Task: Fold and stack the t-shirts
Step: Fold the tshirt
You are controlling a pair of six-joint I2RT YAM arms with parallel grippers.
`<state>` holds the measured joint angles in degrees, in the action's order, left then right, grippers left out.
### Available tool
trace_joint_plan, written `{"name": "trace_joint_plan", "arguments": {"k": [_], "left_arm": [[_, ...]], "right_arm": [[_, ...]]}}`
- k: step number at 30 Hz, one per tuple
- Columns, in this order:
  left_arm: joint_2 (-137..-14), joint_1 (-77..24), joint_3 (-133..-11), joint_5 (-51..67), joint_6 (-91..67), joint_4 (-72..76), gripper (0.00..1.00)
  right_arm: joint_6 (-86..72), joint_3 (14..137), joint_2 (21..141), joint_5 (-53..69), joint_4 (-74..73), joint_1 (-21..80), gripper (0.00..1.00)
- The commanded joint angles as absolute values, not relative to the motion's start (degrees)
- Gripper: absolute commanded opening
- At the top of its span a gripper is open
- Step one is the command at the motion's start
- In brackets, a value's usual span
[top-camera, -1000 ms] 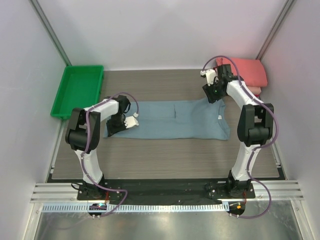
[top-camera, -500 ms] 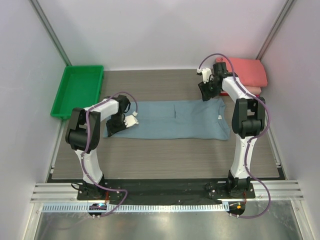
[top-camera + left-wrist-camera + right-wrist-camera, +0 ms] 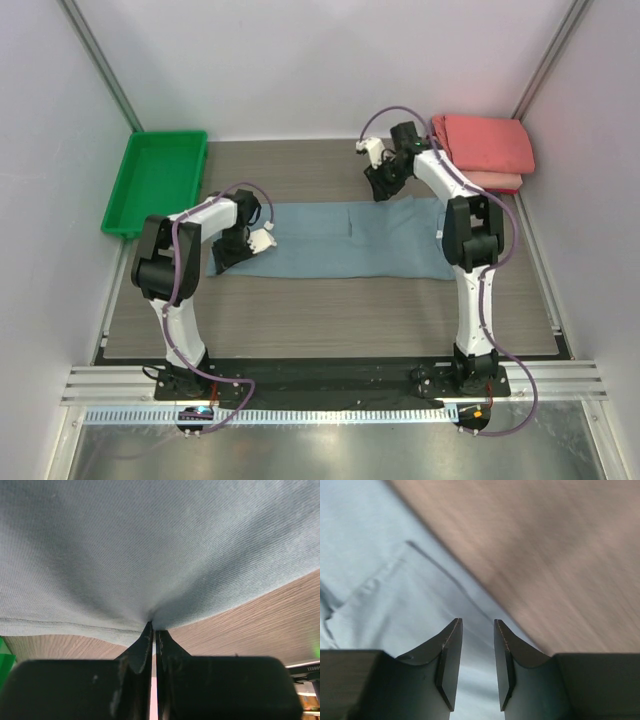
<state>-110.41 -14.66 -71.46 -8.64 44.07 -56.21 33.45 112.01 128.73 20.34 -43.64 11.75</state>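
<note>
R gripper [image 3: 382,186] has slid left along the far edge of the blue-grey t-shirt [image 3: 330,242], which lies flat mid-table; its fingers are parted w/ nothing between. L gripper [image 3: 153,630] is clenched on the left hem. Step looks like setting up the next fold: R must drop & nip that edge. Pink t-shirts [image 3: 482,147] sit stacked far right.
</note>
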Motion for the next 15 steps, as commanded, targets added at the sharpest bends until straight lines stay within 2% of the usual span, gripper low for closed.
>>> {"name": "trace_joint_plan", "arguments": {"k": [1,15], "left_arm": [[-111.6,-15.0,-72.6,-5.0,42.3,-56.9,0.00],[-111.7,-15.5,-73.1,-3.8,41.0,-56.9,0.00]], "right_arm": [[36.3,113.9,129.9,21.8,-47.1,13.4,0.37],[36.2,115.4,132.7,20.0,-47.2,14.3,0.37]]}}
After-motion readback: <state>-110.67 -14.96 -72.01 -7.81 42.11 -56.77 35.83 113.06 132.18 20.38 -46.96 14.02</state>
